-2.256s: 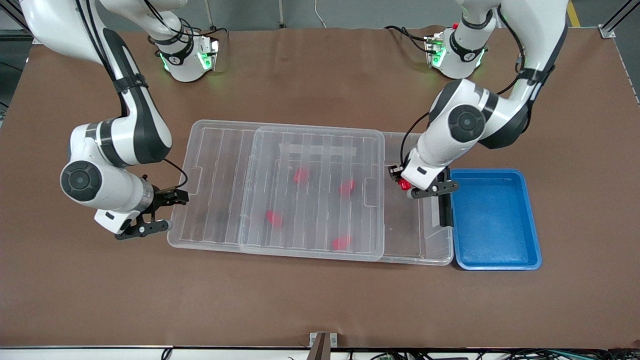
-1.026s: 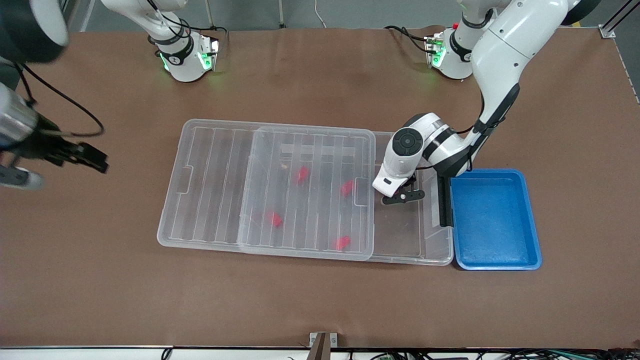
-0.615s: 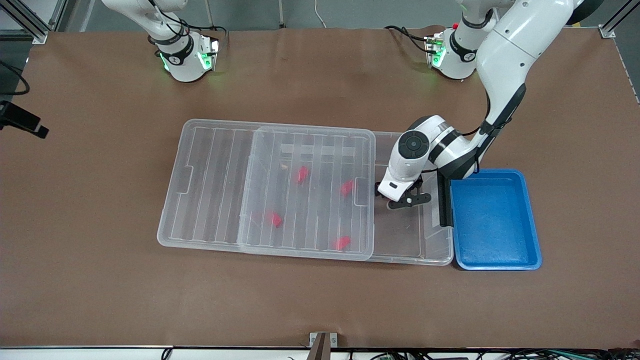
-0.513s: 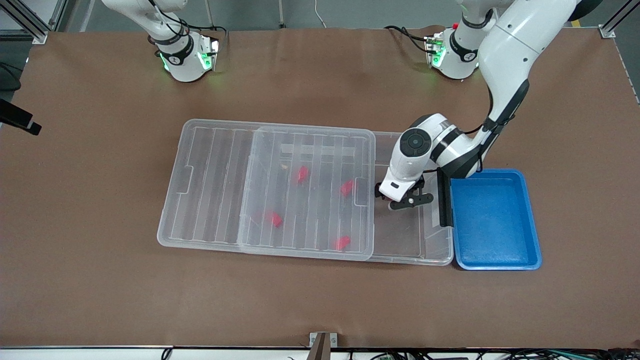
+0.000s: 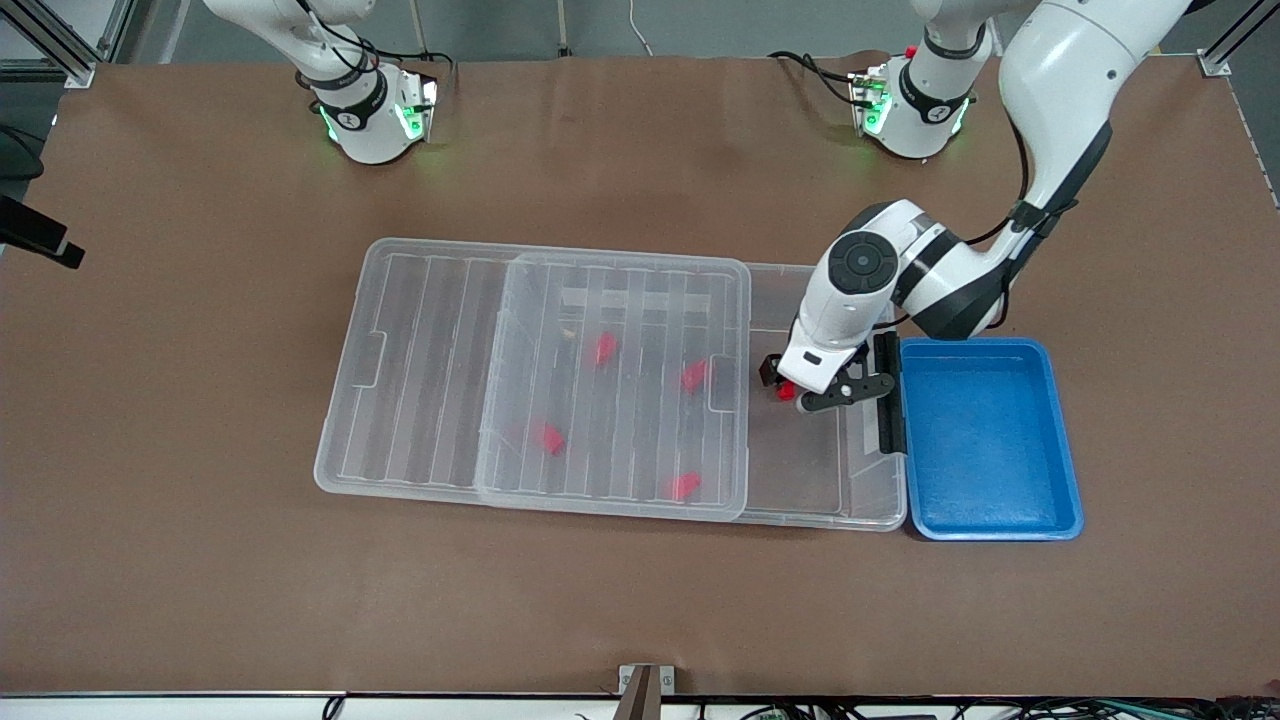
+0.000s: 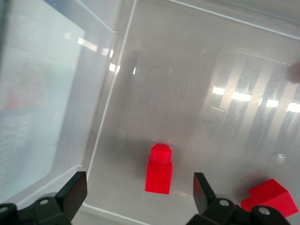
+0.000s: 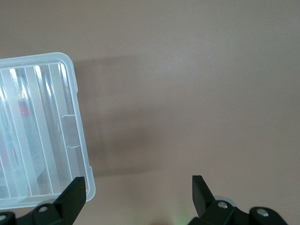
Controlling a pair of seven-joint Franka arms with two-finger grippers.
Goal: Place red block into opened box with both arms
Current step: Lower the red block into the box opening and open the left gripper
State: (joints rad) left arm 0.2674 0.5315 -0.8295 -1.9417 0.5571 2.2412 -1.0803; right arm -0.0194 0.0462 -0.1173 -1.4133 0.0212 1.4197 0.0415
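Lying loose in the box (image 5: 800, 470), red block (image 6: 159, 168), left hand (image 6: 140, 199) spread above, right hand (image 7: 138, 199) spread.

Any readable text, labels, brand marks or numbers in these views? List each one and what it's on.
None readable.
The box, its lid and the blue tray: no lettering visible.
The red block: plain.
Arm bases: only green lights and small dark marks too small to read.
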